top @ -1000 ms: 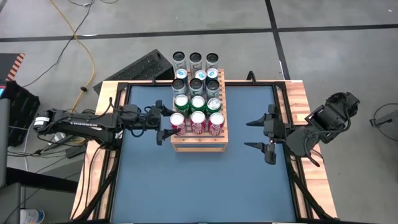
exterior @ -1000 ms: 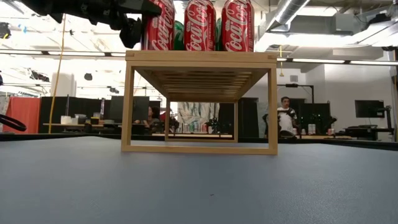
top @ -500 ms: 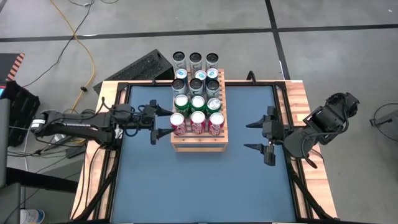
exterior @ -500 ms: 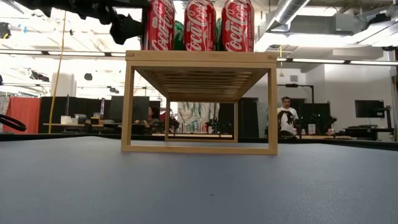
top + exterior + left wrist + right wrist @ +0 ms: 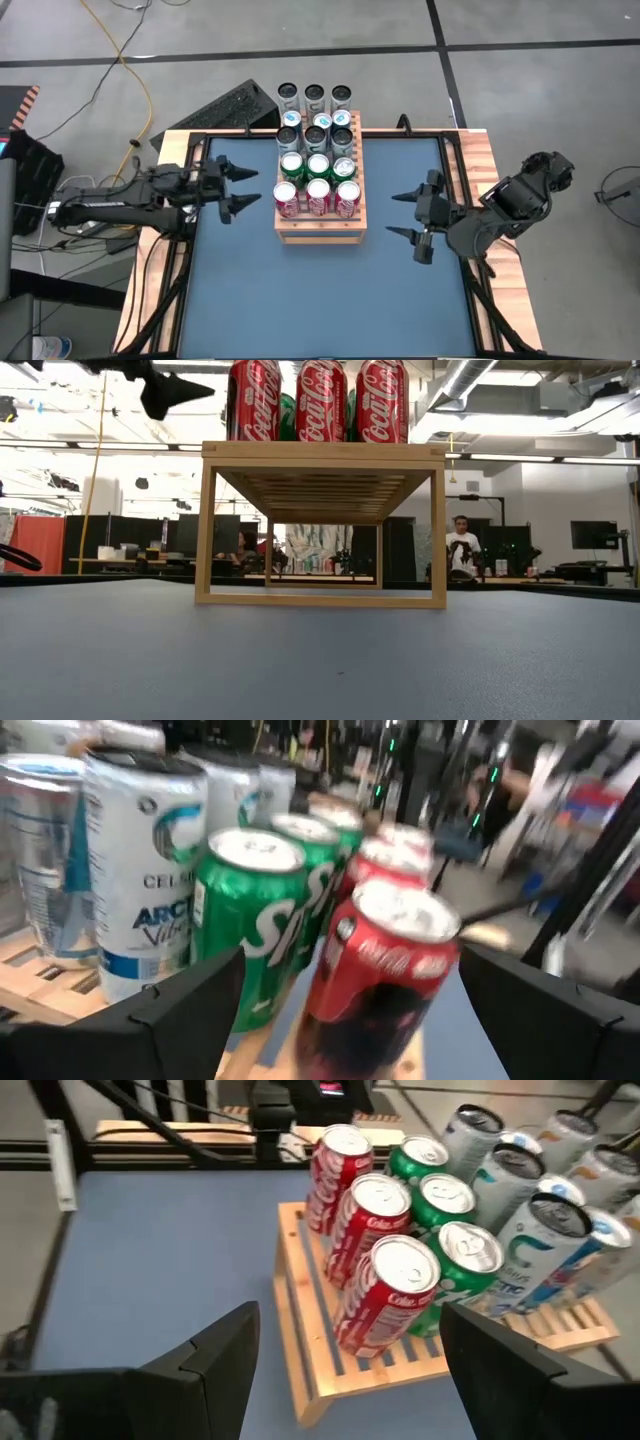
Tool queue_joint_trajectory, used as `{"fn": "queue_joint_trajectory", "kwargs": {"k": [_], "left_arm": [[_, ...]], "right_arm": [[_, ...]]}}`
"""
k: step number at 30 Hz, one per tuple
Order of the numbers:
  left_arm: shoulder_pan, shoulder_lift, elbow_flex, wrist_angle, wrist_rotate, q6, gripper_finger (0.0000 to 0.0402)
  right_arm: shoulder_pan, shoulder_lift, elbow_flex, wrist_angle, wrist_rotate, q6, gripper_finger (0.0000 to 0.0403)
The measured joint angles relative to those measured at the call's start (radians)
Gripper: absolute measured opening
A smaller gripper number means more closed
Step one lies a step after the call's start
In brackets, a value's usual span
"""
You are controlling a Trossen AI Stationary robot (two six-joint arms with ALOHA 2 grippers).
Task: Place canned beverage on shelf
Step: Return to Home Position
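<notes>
**Shelf loaded, arms to go home**

The shelf (image 5: 320,228) stands mid-table, toward the far edge. It carries rows of three: red cans (image 5: 318,193) along its near edge, green cans (image 5: 318,164) behind them, and pale cans (image 5: 316,137) farther back. The low view shows the three red cans upright and side by side on the slats. We see no can loose on the table (image 5: 320,300), so we judge the stocking done and only the retreat left.

The left gripper (image 5: 252,188) hangs just left of the shelf, at can height, pointing at the left red can but apart from it. Its fingers are spread wide and hold nothing. In its wrist view that can sits between the two fingers, farther off. The right gripper (image 5: 392,214) waits right of the shelf, partly open and empty, well apart from the cans.

To do this well, we would draw the left arm straight back to the left along its own line, away from the shelf, before any lift or fold. A sideways sweep toward the far side would risk a fingertip catching the left column. The fingers are best left spread until they are well off. We judge the cans tall and light enough to tip, and a knocked one could topple its neighbours. The right arm has room and should fold rightward, not across the shelf.
</notes>
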State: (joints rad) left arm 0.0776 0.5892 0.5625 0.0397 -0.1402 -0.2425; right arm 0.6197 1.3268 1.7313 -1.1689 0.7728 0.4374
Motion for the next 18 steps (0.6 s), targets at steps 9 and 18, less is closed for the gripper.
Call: {"fn": "queue_joint_trajectory", "kwargs": {"k": [9,18], "left_arm": [[-0.149,-0.063,0.055,0.219,-0.021,-0.097,0.0352],[-0.293,0.12,0.521,-0.138,-0.092,-0.151,0.0352]], "right_arm": [[0.022,0.06,0.002,0.082,0.094,-0.059,0.0292],[0.061,-0.062,0.063,0.146,0.214,-0.292,0.0292]]}}
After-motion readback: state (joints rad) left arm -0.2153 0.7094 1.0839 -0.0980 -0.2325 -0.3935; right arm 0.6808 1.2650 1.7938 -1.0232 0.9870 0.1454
